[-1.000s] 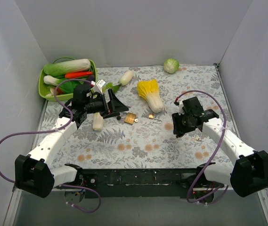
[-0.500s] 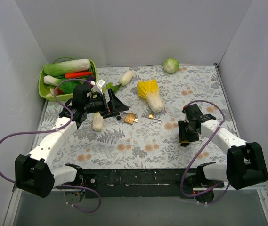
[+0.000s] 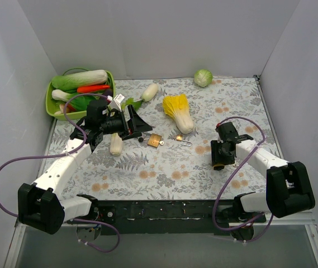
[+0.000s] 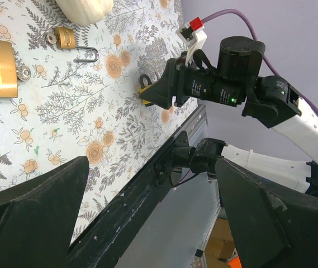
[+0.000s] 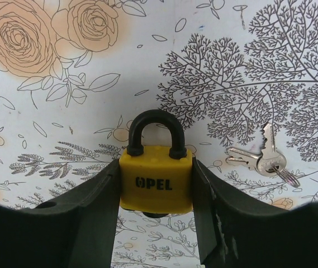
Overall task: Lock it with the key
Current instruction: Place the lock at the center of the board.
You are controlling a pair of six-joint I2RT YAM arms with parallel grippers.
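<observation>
Yellow padlock (image 5: 155,180): right-hand side of the table, toward the near edge, clamped by its body between the two fingers of the right gripper (image 3: 219,165). Black shackle points away from the wrist, with both legs seated in the body. The lock sits low over the floral cloth (image 3: 164,167); I cannot tell whether it touches.

Keys (image 5: 264,159): two on a ring, flat on the cloth just right of the padlock and not touching it. In the overhead view the right arm partly hides them.

Left gripper (image 3: 139,120): jaws spread wide with nothing between them, held left of centre and well apart from the padlock.

Around:
- A brass padlock (image 3: 155,140) and a small brass lock (image 3: 180,138) with its shackle swung out lie near mid-table, between the two grippers.
- A yellow-leaved cabbage (image 3: 180,111) lies just beyond those two locks.
- A white radish (image 3: 115,144) lies beside the left gripper.
- A green basket (image 3: 51,106) of vegetables sits in the far left corner.
- A small green cabbage (image 3: 203,77) sits at the far wall.
- All of these lie left of or beyond the right gripper, apart from it.

Against a second ago:
- The right gripper was farther out and higher. It has since drawn back toward the near edge and come down, with the elbow folded in.
- The left arm and the loose items have not shifted.
</observation>
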